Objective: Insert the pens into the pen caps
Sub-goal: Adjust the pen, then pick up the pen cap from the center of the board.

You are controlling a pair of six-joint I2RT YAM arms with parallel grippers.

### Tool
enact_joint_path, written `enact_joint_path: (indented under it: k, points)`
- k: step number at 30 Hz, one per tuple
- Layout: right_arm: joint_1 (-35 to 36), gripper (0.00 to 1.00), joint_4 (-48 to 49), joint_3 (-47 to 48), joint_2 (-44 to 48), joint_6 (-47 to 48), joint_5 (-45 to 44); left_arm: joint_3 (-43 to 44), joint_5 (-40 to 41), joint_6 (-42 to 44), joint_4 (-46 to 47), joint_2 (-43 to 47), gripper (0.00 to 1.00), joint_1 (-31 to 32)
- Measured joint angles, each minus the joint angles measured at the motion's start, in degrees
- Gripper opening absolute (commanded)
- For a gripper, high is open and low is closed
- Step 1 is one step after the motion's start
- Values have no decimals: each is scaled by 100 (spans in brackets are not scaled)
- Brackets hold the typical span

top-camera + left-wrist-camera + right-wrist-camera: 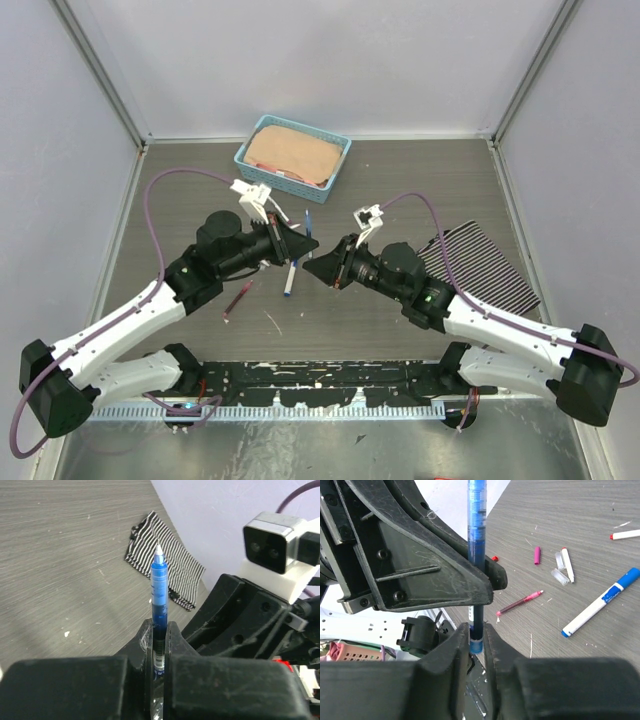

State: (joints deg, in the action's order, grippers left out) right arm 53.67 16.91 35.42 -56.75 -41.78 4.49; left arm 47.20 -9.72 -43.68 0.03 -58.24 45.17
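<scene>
A blue pen (159, 587) with a bare white tip stands straight up out of my left gripper (159, 628), which is shut on its dark lower barrel. In the right wrist view the same blue pen (476, 525) runs on past the left gripper's finger (445, 575), and my right gripper (476, 631) is slightly open around its blue rear end. Both grippers meet over the middle of the table (313, 255). On the table lie a magenta pen cap (537, 555), two clear caps (559, 576), a white pen (568, 565) and a maroon pen (519, 603).
A blue-and-white marker (600, 602) lies near the loose pens, and another white pen (626, 534) lies farther off. A blue basket (258, 170) holding a beige pad stands at the back. A striped cloth (482, 265) lies under the right arm.
</scene>
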Motion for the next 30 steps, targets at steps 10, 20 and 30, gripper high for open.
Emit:
enact_joint_path:
  k: [10, 20, 30]
  points:
    - [0, 56, -1379, 654, 11, 1067, -402, 717, 901, 938, -1803, 251, 0, -79]
    - [0, 49, -2942, 2415, -1731, 2671, -247, 1884, 2463, 2194, -3821, 1436, 0, -291]
    - [0, 41, -3335, 4284, -4470, 3073, 271, 2002, 3567, 2684, -5086, 2614, 0, -293]
